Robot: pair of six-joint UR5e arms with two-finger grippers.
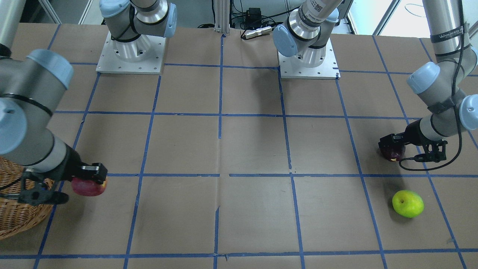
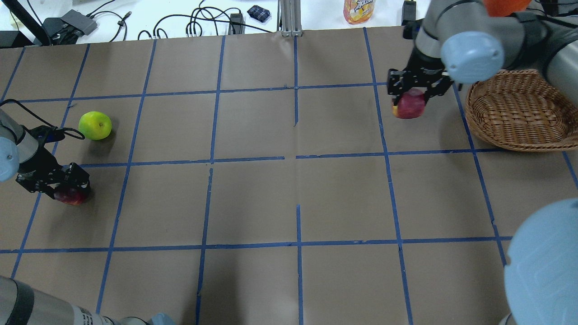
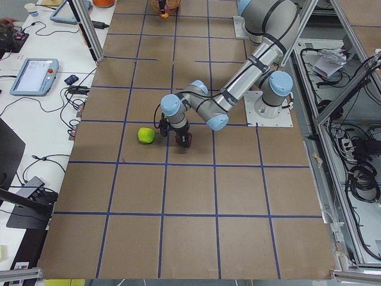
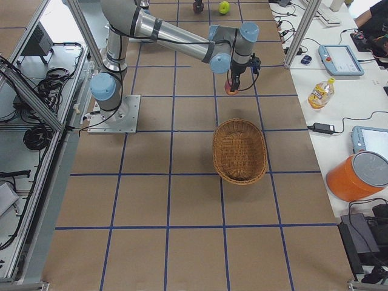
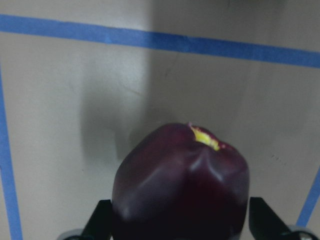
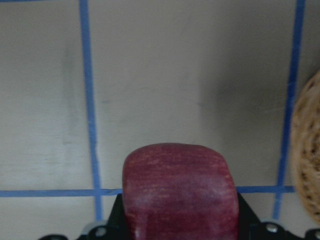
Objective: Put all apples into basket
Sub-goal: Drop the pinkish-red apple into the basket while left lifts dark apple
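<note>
My right gripper (image 2: 413,92) is shut on the red streaked apple (image 2: 409,105) and holds it just left of the wicker basket (image 2: 519,113) in the overhead view. The right wrist view shows this apple (image 6: 180,192) between the fingers, with the basket's rim (image 6: 306,155) at the right edge. My left gripper (image 2: 67,187) is closing on the dark maroon apple (image 2: 71,195), low at the table. Its fingers (image 5: 102,220) are on both sides of the apple (image 5: 180,185). The yellow-green apple (image 2: 95,125) lies loose on the table beyond my left gripper.
The basket (image 4: 239,150) holds nothing. A juice bottle (image 2: 359,9), cables (image 2: 203,22) and an orange container (image 4: 357,176) lie off the table's far edge. The two arm bases (image 1: 130,52) stand at the robot's side.
</note>
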